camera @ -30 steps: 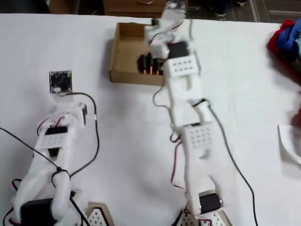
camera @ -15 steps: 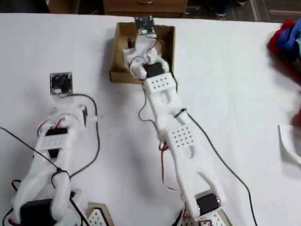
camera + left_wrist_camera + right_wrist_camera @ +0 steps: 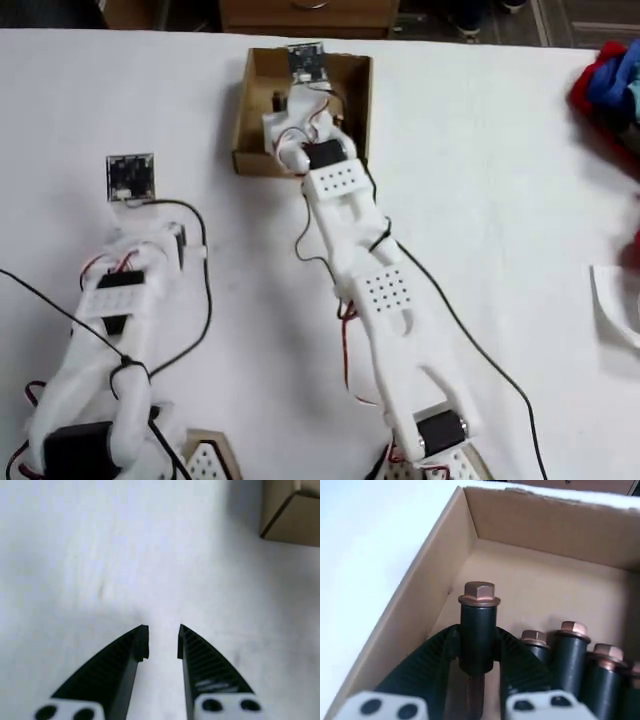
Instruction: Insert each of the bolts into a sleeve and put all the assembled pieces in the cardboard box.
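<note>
in the last second the right arm (image 3: pixel 350 220) swung from the right part of the box (image 3: pixel 243 110) to over its middle, in the upper middle of the high view. in the last half second it hardly moved more.

the right gripper (image 3: pixel 478 632) is now inside the box, close to one side wall. its two fingers are clamped on a sleeve (image 3: pixel 477 615) that already has a bolt (image 3: pixel 479 594) in it. the piece stands upright with the copper head on top. its lower end seems a little above the floor of the box, but this is hard to tell. just beside it a row of other assembled pieces (image 3: pixel 572 650), at least three, stands upright and close together.

this means the carrying is done. the step in hand is probably the release: lower the piece a bit, open the fingers, then pull back without knocking the row beside it.

the left gripper (image 3: pixel 162 641) hangs over the bare table (image 3: pixel 100 555), at the left of the high view and well apart from the box. its fingers are a little apart and hold nothing. it did not move in this second.
</note>
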Controlling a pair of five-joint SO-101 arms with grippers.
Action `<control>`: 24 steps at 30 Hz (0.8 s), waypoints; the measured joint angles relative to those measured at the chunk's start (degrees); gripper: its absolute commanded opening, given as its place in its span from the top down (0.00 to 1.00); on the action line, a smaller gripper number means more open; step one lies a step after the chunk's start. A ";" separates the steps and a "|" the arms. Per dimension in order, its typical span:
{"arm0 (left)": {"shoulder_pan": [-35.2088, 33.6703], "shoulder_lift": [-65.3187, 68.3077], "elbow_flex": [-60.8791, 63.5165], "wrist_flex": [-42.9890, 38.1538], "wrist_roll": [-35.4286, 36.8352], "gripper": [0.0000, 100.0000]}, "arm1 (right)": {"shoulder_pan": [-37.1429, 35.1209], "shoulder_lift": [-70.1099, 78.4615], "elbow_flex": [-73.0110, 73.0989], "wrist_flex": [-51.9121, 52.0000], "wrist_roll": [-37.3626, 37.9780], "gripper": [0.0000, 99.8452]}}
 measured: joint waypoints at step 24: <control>0.18 0.00 0.00 0.00 0.00 0.88 | 7.56 -6.86 -7.12 17.67 0.35 0.98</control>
